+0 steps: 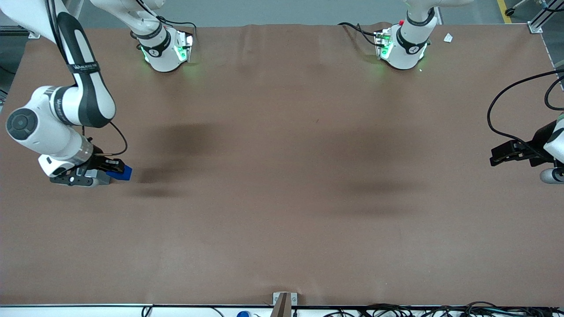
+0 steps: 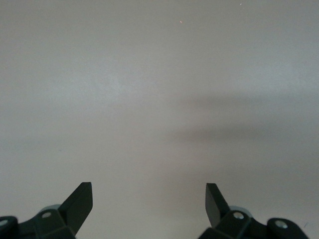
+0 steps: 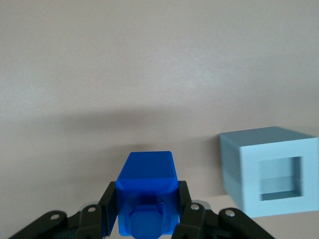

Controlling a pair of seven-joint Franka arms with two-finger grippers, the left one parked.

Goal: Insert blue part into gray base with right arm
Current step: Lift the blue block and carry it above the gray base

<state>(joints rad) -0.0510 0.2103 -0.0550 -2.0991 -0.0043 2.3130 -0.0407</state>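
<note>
I've got the pincer [image 3: 148,219] clamped on the blue part [image 3: 147,191], held off the table [image 1: 282,198] at the working arm's end. Transport step, I reckon. Gray base [image 3: 269,172] sits just beside the pincer, recess showing. Next: shift over it, align, lower. Wrist cam shows the base; front cam hides most of it w/ the arm.

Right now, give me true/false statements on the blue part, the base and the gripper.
1. The gripper is shut on the blue part. True.
2. The blue part already sits in the gray base. False: the two are apart, and the recess is empty.
3. The base lies on the brown table. True.
4. The gripper hangs at the parked arm's end of the table. False: it is at the working arm's end.
</note>
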